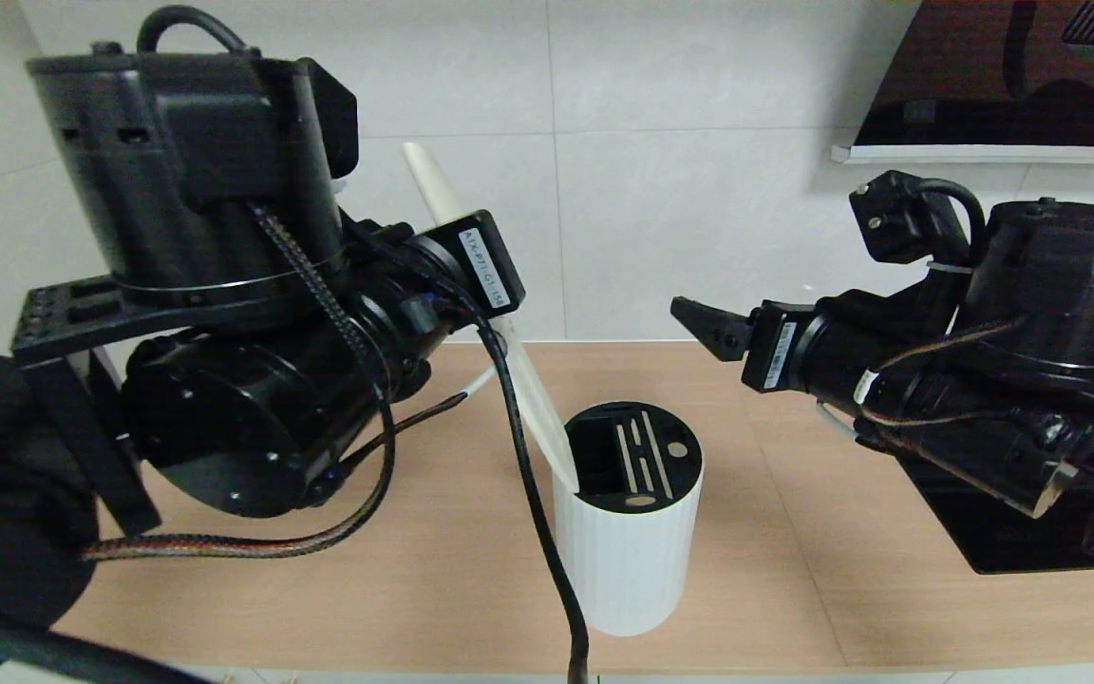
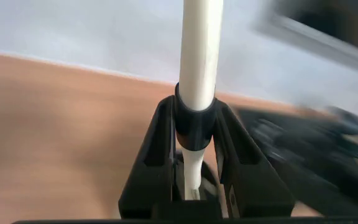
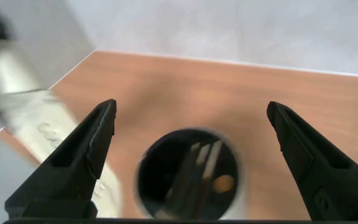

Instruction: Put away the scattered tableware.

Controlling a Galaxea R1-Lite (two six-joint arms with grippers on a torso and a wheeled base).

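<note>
A white ribbed cylindrical holder [image 1: 628,560] with a black slotted top stands on the wooden counter [image 1: 395,589]. My left gripper [image 2: 194,115] is shut on the pale handle of a white knife [image 1: 536,404]. The knife slants down to the right, and its blade tip rests at the large slot on the holder's near-left rim. In the right wrist view the knife [image 3: 30,124] lies beside the holder [image 3: 188,177]. My right gripper [image 3: 194,155] hangs open above the holder with nothing between its fingers. In the head view it [image 1: 710,328] sits up and to the right of the holder.
A black cooktop [image 1: 984,537] is set into the counter under my right arm. A dark range hood [image 1: 1003,85] hangs on the tiled wall at the upper right. The counter's front edge runs just below the holder.
</note>
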